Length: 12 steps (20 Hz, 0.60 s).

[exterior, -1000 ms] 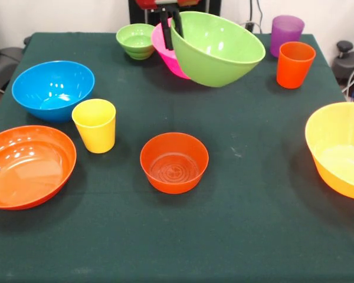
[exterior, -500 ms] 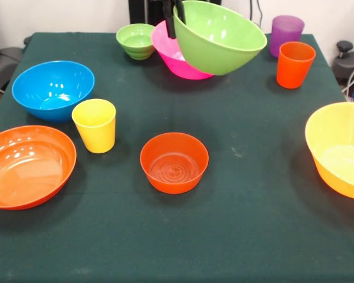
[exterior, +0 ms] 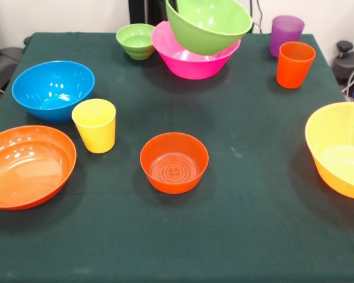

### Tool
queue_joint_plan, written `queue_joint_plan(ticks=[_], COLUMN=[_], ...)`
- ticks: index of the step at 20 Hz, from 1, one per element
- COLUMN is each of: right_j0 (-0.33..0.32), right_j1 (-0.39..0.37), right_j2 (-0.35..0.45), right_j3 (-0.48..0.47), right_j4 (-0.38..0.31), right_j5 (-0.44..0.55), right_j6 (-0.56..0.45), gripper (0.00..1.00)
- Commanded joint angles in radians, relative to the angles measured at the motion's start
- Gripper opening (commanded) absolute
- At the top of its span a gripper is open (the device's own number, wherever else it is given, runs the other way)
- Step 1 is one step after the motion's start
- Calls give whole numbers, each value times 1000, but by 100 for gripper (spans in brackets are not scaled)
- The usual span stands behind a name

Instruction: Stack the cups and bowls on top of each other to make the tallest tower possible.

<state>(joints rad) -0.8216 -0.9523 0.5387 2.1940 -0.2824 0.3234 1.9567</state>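
My gripper (exterior: 171,5) shows only at the top edge, shut on the left rim of the medium green bowl (exterior: 207,26). It holds that bowl tilted in the air, in front of and above the large pink bowl (exterior: 189,62). The small red-orange bowl (exterior: 174,162) sits alone at the table's middle. The small ribbed green bowl (exterior: 136,40) stands at the back left. The yellow cup (exterior: 95,125) stands left of centre. The orange cup (exterior: 295,63) and purple cup (exterior: 286,32) stand at the back right. No bowls are nested.
A blue bowl (exterior: 53,89) and a shallow orange bowl (exterior: 28,166) sit along the left side. The large yellow-orange bowl (exterior: 340,147) sits at the right edge, partly cut off. A dark green cloth (exterior: 248,224) covers the table.
The gripper has risen with the medium green bowl, which now hangs higher and a little further left. More of the pink bowl behind it shows.
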Motion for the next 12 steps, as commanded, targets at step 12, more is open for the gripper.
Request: queue_joint_plan(ticks=[12], right_j0=[188], right_j1=[47], right_j2=[-113], right_j3=[35], right_j4=[-76], right_j5=[-68], right_j6=[89], gripper=[0])
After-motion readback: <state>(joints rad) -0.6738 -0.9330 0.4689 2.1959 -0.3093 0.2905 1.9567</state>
